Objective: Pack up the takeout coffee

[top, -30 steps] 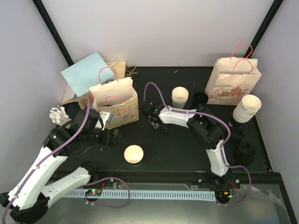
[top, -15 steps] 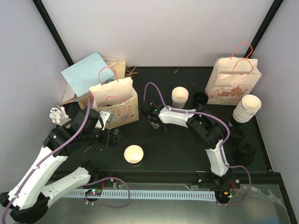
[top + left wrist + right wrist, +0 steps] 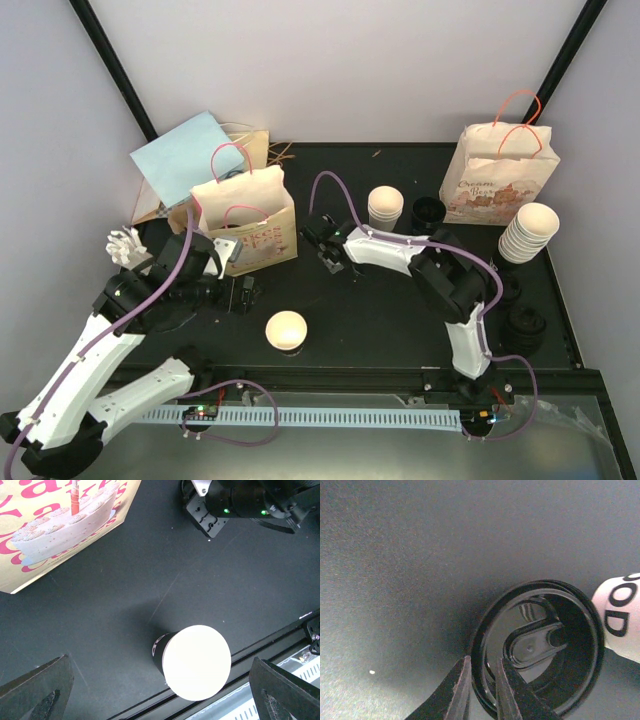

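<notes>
Right wrist view: we see the right gripper (image 3: 484, 664) standing narrow, its two fingers pinching the rim of the black lid (image 3: 540, 645), one finger inside and one outside. The lid lies upside down on the table (image 3: 395, 555), just beside a white cup (image 3: 620, 625). In the left wrist view the left gripper (image 3: 159, 680) is spread wide over the coffee cup (image 3: 197, 662), apart from it.

The lid (image 3: 540, 652) at lower right is glossy black plastic. The worktop (image 3: 410, 550) is matt, finely grained black. The bag (image 3: 55, 525) at upper left is matt printed kraft paper; the cup (image 3: 197, 662) matt white paper.
</notes>
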`<state>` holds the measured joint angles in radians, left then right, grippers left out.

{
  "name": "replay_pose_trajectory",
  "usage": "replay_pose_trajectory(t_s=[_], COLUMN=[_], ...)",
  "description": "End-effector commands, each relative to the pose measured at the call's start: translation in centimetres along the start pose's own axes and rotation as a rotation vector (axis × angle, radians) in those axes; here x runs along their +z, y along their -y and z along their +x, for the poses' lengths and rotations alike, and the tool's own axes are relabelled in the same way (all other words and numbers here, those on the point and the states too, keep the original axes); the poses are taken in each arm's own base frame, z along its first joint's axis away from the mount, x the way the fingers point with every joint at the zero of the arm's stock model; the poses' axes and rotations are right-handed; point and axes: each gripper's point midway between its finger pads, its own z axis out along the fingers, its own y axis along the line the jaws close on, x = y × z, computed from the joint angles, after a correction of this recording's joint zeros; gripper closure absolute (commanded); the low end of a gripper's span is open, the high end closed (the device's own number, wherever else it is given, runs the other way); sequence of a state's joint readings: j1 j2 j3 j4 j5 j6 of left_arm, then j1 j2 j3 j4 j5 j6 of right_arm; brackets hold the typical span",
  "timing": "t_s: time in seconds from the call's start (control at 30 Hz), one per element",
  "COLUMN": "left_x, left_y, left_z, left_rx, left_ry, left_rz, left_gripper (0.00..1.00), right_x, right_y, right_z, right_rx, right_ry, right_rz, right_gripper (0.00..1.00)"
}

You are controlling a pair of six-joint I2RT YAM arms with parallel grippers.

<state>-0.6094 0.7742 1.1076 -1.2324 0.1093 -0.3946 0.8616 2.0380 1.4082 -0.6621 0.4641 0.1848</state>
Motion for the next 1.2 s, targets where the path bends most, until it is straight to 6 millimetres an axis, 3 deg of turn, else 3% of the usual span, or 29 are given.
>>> replay_pose_trajectory(t_s=[0.0, 0.17, 0.23, 0.27, 0.33, 0.8, 0.9, 1.17], left_x=[-0.3, -0.3, -0.3, -0.2, -0.2, -0.5, -0.5, -0.4], left_y=[0.4, 0.4, 0.5, 0.5, 0.5, 0.2, 0.2, 0.2], left_z=[-0.7, -0.8, -0.8, -0.7, -0.7, -0.3, -0.4, -0.3], left_rx=[0.01, 0.008, 0.007, 0.007, 0.007, 0.007, 0.009, 0.01], left_ry=[0.028, 0.03, 0.029, 0.028, 0.027, 0.029, 0.031, 0.028], left_rz=[0.018, 0.021, 0.024, 0.026, 0.028, 0.02, 0.02, 0.02], left_gripper=[0.01, 0.01, 0.01, 0.01, 0.01, 0.01, 0.01, 0.01], right_x=[-2.6, -4.9, -5.0, -4.8, -4.1, 0.1, 0.9, 1.8], right_y=[1.2, 1.6, 1.6, 1.4, 1.2, 0.7, 0.5, 0.2], right_z=[-0.8, -1.2, -1.2, -1.1, -0.9, 0.1, 0.5, 0.8], right_rx=[0.054, 0.087, 0.08, 0.073, 0.058, 0.022, 0.011, 0.005], right_ry=[0.048, 0.097, 0.095, 0.083, 0.056, -0.042, -0.062, -0.079], right_rz=[-0.026, -0.07, -0.076, -0.077, -0.067, 0.016, 0.026, 0.031], right_gripper=[0.84, 0.84, 0.77, 0.7, 0.65, 0.65, 0.61, 0.65])
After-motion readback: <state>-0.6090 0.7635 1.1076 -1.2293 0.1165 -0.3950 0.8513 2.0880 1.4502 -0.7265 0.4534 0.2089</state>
